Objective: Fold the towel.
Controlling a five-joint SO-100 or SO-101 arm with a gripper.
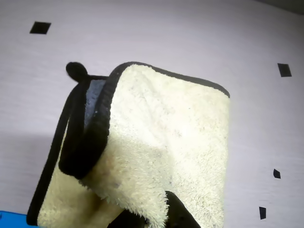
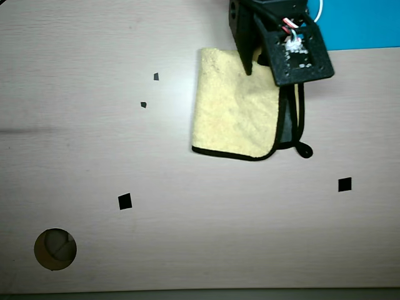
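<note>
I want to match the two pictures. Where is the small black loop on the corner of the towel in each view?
Wrist view: the loop is upper left, at the towel's top corner.
Overhead view: the loop is right of centre, at the towel's lower right corner.
Shared landmark: the towel's black edging.

A: How is the light?

B: Bright and even in the overhead view. The pale table [image 2: 187,225] shows no harsh glare, and the small black markers [image 2: 125,201] look crisp. Only thin, soft shadows edge the towel [image 2: 234,115].

A: And the wrist view?

B: Dimmer, with a cool lilac cast. A broad soft shadow darkens the table [image 1: 19,161] at lower left. The towel [image 1: 175,137] fills the middle of the frame; its fuzz looks slightly soft, and the dark shape [image 1: 178,213] at the bottom edge is blurred. Far corners look a little darker.
</note>
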